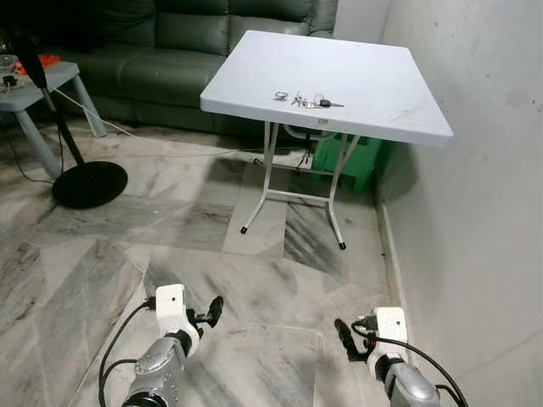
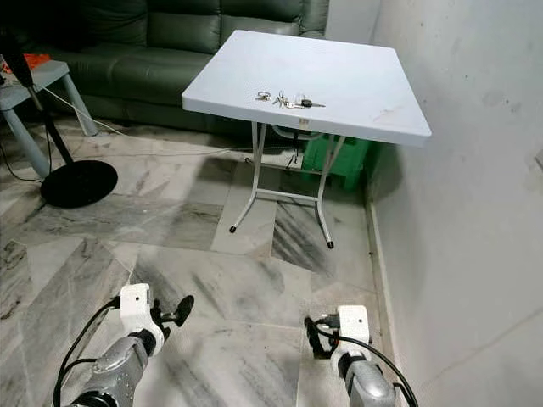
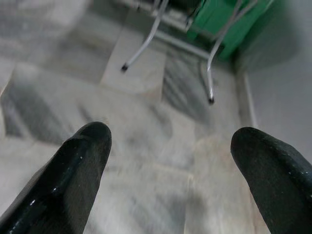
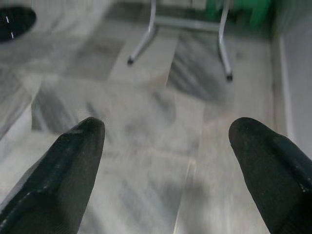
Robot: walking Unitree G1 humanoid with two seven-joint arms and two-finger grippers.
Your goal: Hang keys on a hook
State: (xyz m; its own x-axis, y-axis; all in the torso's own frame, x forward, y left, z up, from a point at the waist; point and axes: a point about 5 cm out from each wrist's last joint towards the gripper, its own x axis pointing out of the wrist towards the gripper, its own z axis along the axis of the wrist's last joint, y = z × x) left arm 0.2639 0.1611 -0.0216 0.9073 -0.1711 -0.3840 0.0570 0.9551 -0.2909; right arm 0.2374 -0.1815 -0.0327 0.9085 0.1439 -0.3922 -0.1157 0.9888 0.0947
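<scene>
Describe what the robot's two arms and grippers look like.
Both arms are silver metal. The left gripper and right gripper each have two long, glossy black fingers with rounded tips, mounted on a boxy white wrist block. A thin black cable loops from each wrist block along the arm.

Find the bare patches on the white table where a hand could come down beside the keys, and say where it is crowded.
On the white table, the keys lie in a small cluster near the front edge. Behind them, towards the sofa, and to their right, towards the wall, the top is bare. Only the strip between keys and front edge is tight.
</scene>
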